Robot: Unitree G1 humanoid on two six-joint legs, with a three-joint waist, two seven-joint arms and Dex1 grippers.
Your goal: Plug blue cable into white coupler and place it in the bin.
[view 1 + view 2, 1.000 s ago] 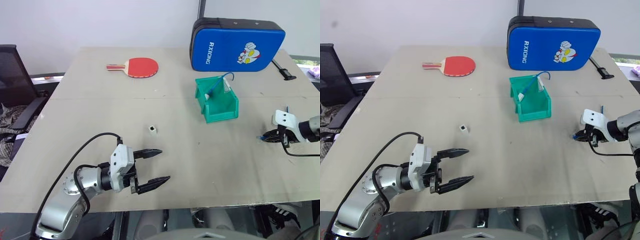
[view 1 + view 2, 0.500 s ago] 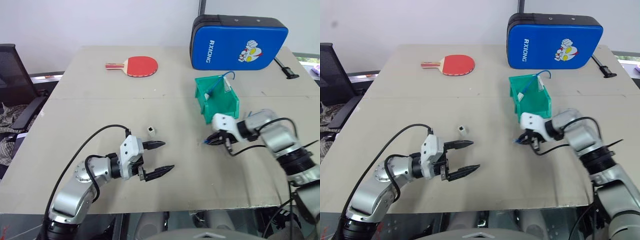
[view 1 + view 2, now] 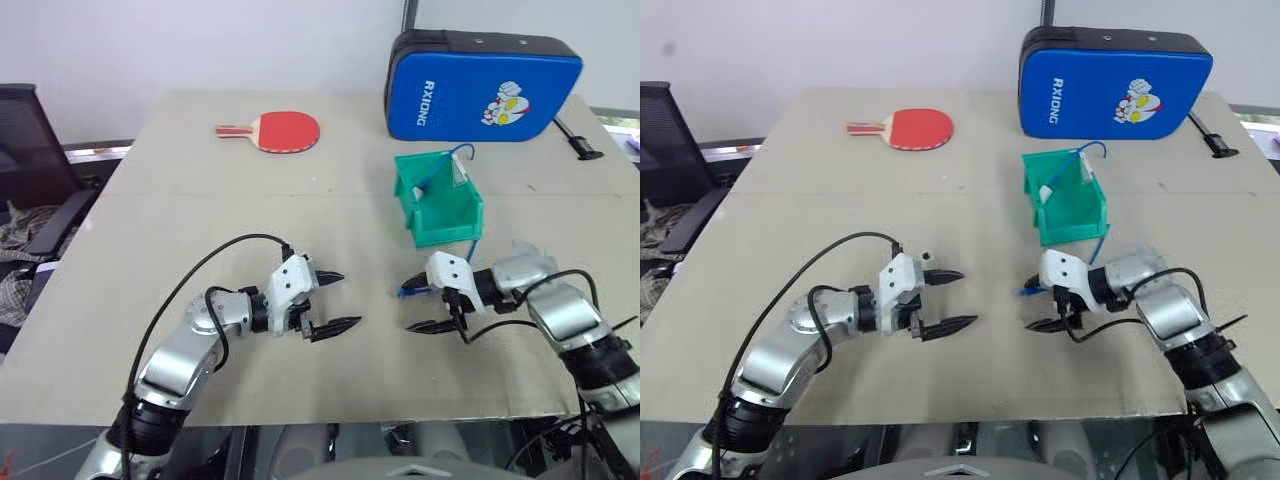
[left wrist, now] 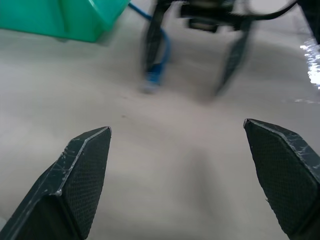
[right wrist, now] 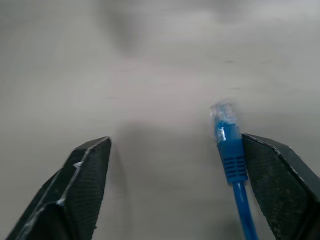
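My right gripper [image 3: 418, 309] has its fingers spread wide over the table [image 3: 200, 220]. The blue cable [image 5: 231, 161] lies just inside one fingertip [image 5: 280, 185], plug end forward; I can't tell from the blur whether it touches that finger or is pinched. In the head view the cable trails from the gripper toward about one o'clock, up to the bin [image 3: 440, 205]. A second blue cable [image 3: 437, 172] curls out of the bin's top.

My left gripper [image 3: 332, 300] sits at nine o'clock from the right one, jaws fully spread, holding nothing and pointing at it. I can't pick out the white coupler with any confidence.

Beyond the bin at twelve o'clock stands a blue padded case [image 3: 480, 90] lettered "RXIONG" with a cartoon figure. A red paddle [image 3: 275, 131] lies far off at ten o'clock.
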